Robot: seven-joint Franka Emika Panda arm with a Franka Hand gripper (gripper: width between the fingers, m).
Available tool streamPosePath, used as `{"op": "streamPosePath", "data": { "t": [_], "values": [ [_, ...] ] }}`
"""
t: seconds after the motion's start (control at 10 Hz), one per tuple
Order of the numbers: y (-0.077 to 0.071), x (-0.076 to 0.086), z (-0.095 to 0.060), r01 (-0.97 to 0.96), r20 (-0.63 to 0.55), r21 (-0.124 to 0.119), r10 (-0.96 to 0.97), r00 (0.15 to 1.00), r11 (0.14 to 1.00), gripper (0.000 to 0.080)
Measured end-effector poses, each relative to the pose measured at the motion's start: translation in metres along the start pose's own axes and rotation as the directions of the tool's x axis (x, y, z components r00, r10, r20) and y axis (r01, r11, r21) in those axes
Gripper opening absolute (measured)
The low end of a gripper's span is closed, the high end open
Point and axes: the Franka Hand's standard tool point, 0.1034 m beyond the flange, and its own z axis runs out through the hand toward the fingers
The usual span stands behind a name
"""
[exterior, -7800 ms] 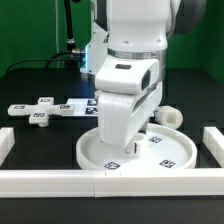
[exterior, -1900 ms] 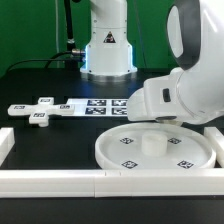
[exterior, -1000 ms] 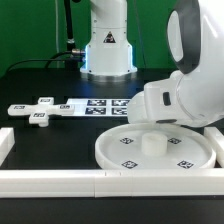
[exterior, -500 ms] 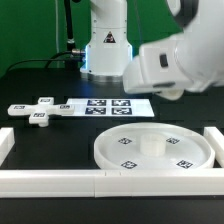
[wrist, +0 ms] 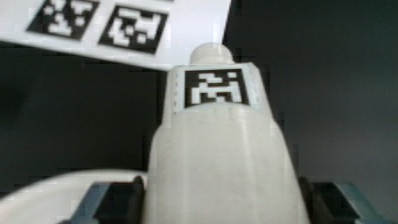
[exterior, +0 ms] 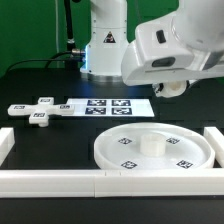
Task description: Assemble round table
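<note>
Exterior view: arm (exterior: pixel 165 45) is up off the tabletop (exterior: pixel 40 140), with the post (exterior: pixel 172 87) hanging under it, in the air above the disc (exterior: pixel 108 150) and past its far rim on the exterior view's right. A second ago the arm crouched low beside that rim. Half a second ago it had started to rise, and now it is higher again.

Nothing is left lying beside the disc on that side. I read the pick as done and the carry as begun.

Wrist view: fingers (wrist: pixel 111 203) sit on either side of the post, clamped on it. The post fills the middle of that picture.

The disc lies flat with its centre hub (exterior: pixel 150 146) bare. The post most likely goes there next and would need lining up above it.

The cross (exterior: pixel 40 110) lies untouched, well away from the disc toward the exterior view's left. The marker board (exterior: pixel 110 105) is just behind the disc, and a rail (exterior: pixel 50 181) runs along the disc's near side.

Labels: black-and-white square tags on the post, disc, cross and board. These are patterns only, with no letters. No brand name is readable, and a dark mark on the robot base (exterior: pixel 107 45) is too small to make out.
</note>
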Motion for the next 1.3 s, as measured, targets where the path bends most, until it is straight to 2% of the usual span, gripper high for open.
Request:
{"op": "streamPosePath", "data": {
  "t": [0.1,0.3,0.6,0.7,0.9,1.1,1.3],
  "values": [
    [0.008,-0.003,-0.010,0.031,-0.050,0.000,-0.031,0.998,1.000,0.0406],
    [0.023,-0.001,-0.042,0.064,-0.195,-0.009,-0.065,0.979,0.998,0.0407],
    [0.024,0.007,-0.045,0.049,-0.432,-0.033,-0.059,0.900,0.998,0.0407],
    [0.026,0.009,-0.046,0.059,-0.474,-0.038,-0.070,0.878,0.998,0.0407],
    [0.044,0.021,-0.060,0.095,-0.632,-0.084,-0.127,0.765,0.992,0.0407],
    [0.054,0.026,-0.068,0.092,-0.742,-0.136,-0.163,0.650,0.986,0.0407],
    [0.061,0.026,-0.065,0.063,-0.809,-0.158,-0.166,0.564,0.985,0.0407]
  ]
}}
